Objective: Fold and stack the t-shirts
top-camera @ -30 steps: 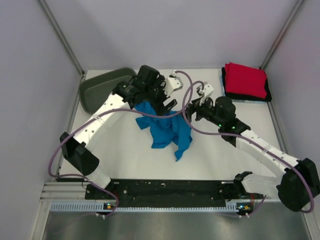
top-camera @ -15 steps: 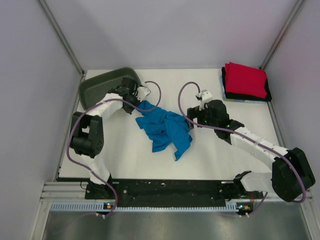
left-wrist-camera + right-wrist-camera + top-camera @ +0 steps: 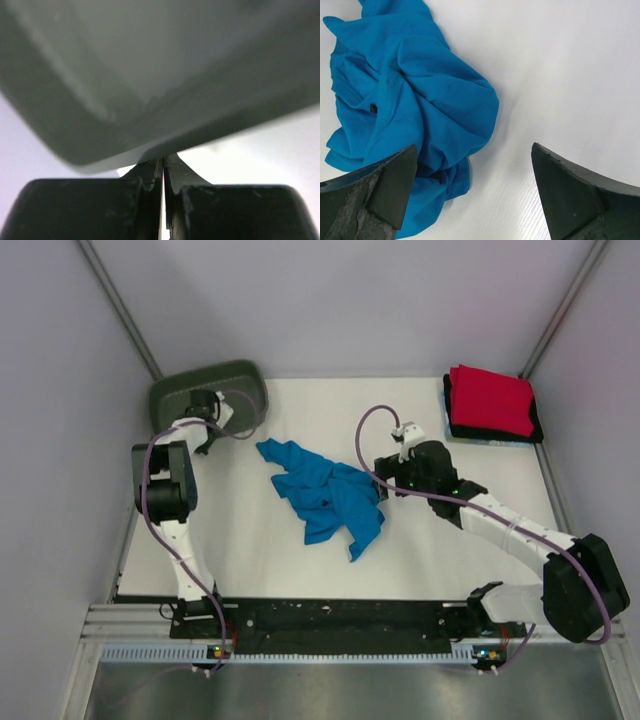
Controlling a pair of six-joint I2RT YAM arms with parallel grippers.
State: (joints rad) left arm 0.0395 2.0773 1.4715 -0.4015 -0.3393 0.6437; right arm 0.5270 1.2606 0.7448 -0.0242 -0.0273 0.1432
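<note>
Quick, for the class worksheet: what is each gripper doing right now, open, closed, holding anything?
Left gripper: closed, tips at the rim of the tub; a grip on it cannot be told.
Right gripper: open, empty, beside the blue shirt.

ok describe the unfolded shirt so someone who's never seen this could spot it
Look at the middle of the white table. The blue shirt lies there in a crumpled heap. It is the only loose one: the red shirt in the far right corner sits neatly folded.
</note>
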